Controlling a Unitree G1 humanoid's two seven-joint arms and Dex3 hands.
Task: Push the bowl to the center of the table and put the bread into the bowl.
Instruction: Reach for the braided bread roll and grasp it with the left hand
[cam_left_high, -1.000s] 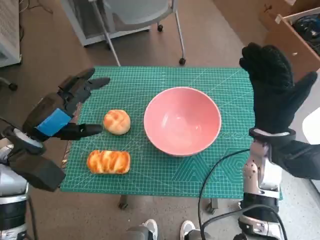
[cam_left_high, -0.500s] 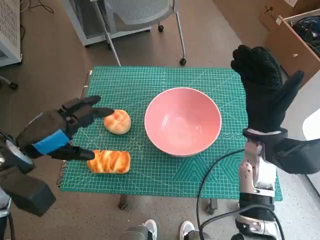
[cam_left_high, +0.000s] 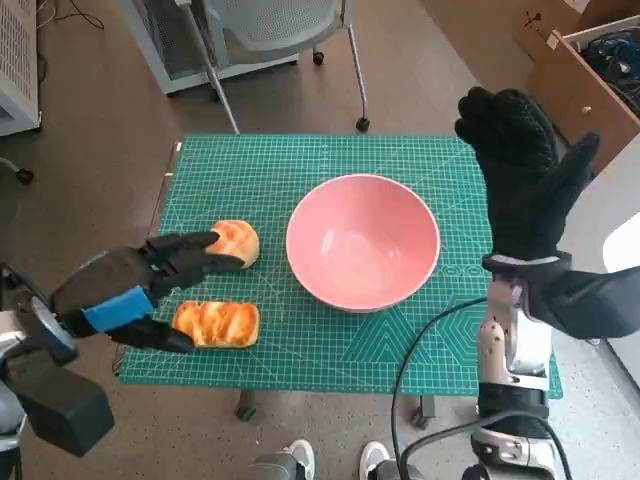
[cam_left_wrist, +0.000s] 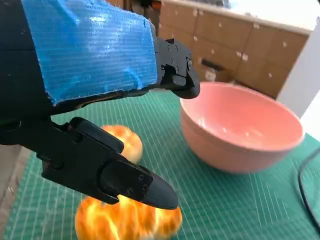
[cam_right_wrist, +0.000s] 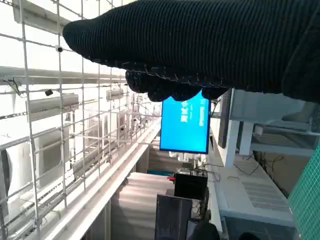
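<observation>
Bowl (cam_left_high: 362, 241), pink, sits near the middle of the green mat (cam_left_high: 300, 170). Left of it lie a round bun (cam_left_high: 236, 241) and, lower, a long loaf (cam_left_high: 217, 323). The left hand (cam_left_high: 135, 290), lower left of the frame, hovers spread over both (gripping neither). The right hand (cam_left_high: 525, 180), upper right, is raised with fingers apart, empty.

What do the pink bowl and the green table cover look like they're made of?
The pink bowl looks like smooth plastic or glazed ceramic: soft highlights show on its inner wall in the left wrist view, and nothing more settles which. The green cover looks like a matte rubbery or vinyl cutting mat, printed with a fine white grid and lying flat.
</observation>
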